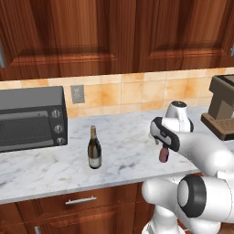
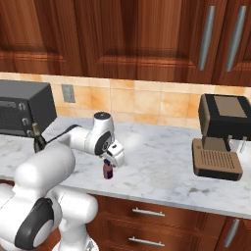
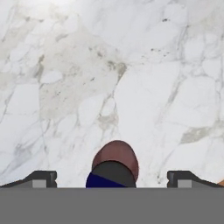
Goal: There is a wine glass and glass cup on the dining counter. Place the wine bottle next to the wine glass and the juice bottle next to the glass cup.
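We see the gripper point(image 3: 112, 177) pointing straight down at a marble worktop point(image 1: 128, 141), its two small dark fingertips point(image 3: 40, 178) spread as wide as they go and closed on nothing. Directly below, between them but not touched, stands the juice bottle point(image 3: 114, 164): a small stubby bottle seen from above as a round dark cap over reddish-brown shoulders. In the base views it shows dark red-purple contents under the white hand, upright near the worktop's front edge. The worktop is a smooth white slab veined in grey, over reddish-brown wooden drawers point(image 2: 147, 213) with slim metal handles. Further along the same front edge, well apart from the juice bottle, stands the wine bottle point(image 1: 94, 148), tall and slim, of dark glass with a long neck and a pale label. Toward the worktop's back edge at that end sits a boxy dark toaster oven point(image 1: 32, 119) with round knobs. At the opposite end sits a blocky brown and black coffee machine point(image 2: 220, 137). Tan square tiles and dark wooden cabinets rise behind.
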